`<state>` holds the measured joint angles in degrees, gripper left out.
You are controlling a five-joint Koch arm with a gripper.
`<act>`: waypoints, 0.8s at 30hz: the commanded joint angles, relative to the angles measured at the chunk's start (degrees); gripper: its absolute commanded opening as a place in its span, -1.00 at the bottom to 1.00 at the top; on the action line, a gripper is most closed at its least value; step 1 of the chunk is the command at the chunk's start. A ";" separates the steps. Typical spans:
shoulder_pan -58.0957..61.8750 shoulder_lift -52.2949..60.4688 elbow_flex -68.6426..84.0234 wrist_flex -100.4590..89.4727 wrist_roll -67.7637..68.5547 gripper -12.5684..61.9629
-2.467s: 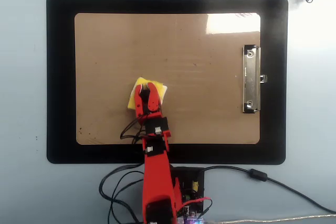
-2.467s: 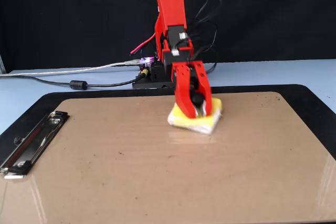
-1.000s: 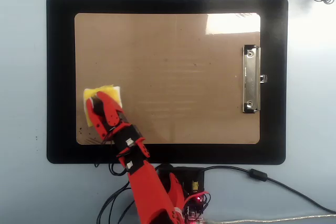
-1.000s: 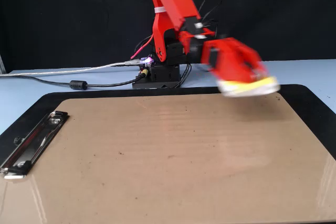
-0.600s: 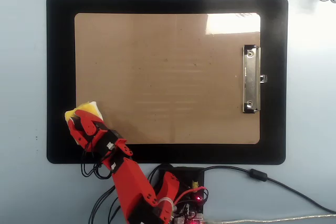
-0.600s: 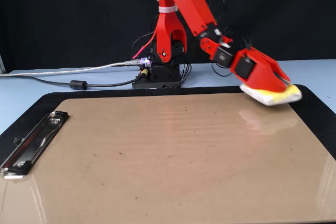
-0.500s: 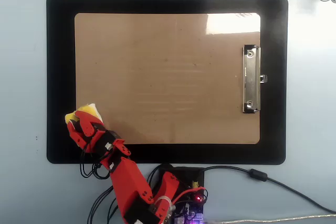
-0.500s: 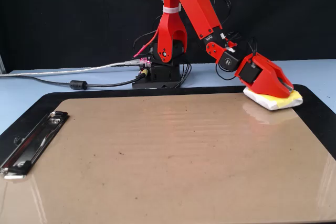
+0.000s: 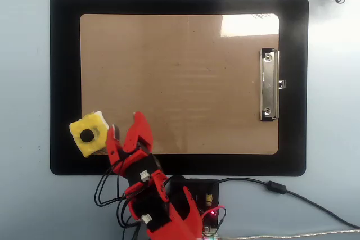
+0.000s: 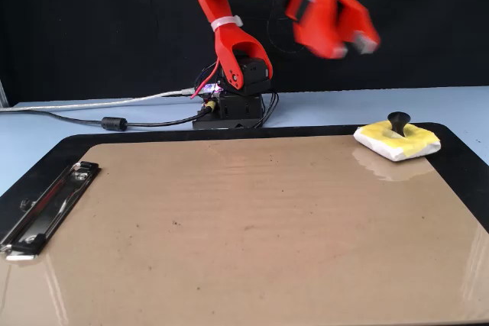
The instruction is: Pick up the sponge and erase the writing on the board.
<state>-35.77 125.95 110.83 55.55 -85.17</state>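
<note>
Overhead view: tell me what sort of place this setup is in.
Probably a hobbyist's desk or small lab bench. A small red arm, its gripper open, stands on a pale blue table with loose cables. A clipboard lies on a black mat, a yellow sponge at its corner.

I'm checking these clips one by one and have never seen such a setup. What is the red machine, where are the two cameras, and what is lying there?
The red machine is a small hobby robot arm ending in a two-jaw gripper. One camera looks straight down; the other stands low at the far side, facing the arm's base. On the pale blue table lies a black mat, and on it a tan hardboard clipboard with a silver clip. No writing shows on it. A small square yellow sponge with a black knob rests at the clipboard's corner, partly on the mat. The gripper is raised, open and holds nothing.
</note>
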 commanded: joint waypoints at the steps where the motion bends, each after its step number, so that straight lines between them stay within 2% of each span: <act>1: 7.38 1.23 -1.93 10.81 5.54 0.23; 5: 20.92 2.37 5.45 11.78 12.13 0.23; 10: 28.48 8.44 22.24 14.85 7.47 0.23; 16: 28.92 8.61 28.92 26.81 -10.90 0.26; 24: 28.92 8.53 30.06 30.15 -11.95 0.26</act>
<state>-5.98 132.01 140.54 84.20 -96.50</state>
